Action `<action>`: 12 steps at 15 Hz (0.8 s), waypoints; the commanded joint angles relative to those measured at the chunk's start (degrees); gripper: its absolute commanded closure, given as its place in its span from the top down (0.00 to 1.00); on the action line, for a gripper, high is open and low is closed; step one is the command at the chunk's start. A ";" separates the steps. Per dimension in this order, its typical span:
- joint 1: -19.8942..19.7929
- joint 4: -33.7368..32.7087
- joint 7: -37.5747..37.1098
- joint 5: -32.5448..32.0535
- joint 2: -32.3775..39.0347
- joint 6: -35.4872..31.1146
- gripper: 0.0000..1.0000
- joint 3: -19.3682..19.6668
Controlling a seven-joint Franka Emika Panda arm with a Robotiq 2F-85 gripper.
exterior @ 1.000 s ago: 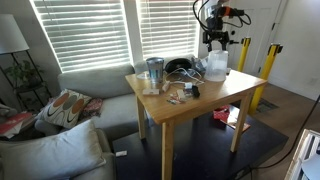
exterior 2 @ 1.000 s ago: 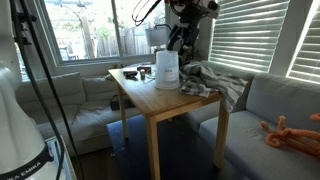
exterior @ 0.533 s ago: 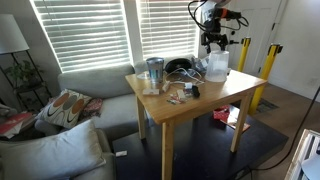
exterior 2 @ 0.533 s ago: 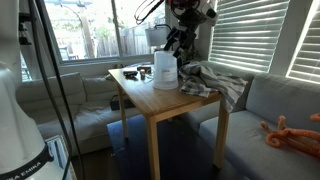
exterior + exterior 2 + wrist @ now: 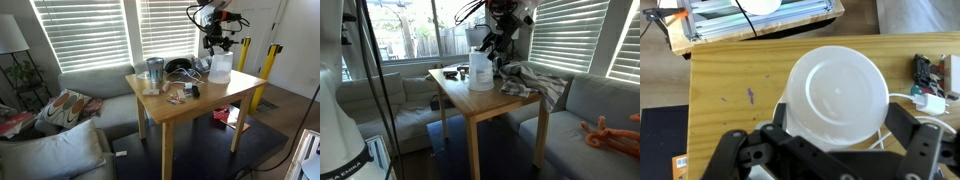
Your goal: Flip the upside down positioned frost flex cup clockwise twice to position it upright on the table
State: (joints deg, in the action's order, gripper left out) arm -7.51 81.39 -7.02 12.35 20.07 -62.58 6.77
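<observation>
Exterior views: both stand well back, a little above the table (image 5: 215,95) (image 5: 485,100), facing it from different corners.
Wrist view: close overhead, looking slantwise down at the table (image 5: 730,80) top.
Shared: the table top.

Wood table (image 5: 214,93): greyish container (image 5: 154,72), cables (image 5: 180,67)

We find the cup (image 5: 220,67) on a corner of the table (image 5: 205,100), under the gripper (image 5: 215,42). The container (image 5: 154,72) stands well apart.
</observation>
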 commanded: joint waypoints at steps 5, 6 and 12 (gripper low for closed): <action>0.21 -1.73 -1.83 0.17 1.09 4.28 0.64 -0.07; 0.22 -1.65 -1.82 0.18 0.92 4.06 0.64 -0.07; 1.75 1.96 -2.61 -2.69 -5.94 -1.80 0.61 -0.02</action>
State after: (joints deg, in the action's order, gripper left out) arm -7.23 80.53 -8.25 12.33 19.90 -60.34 6.75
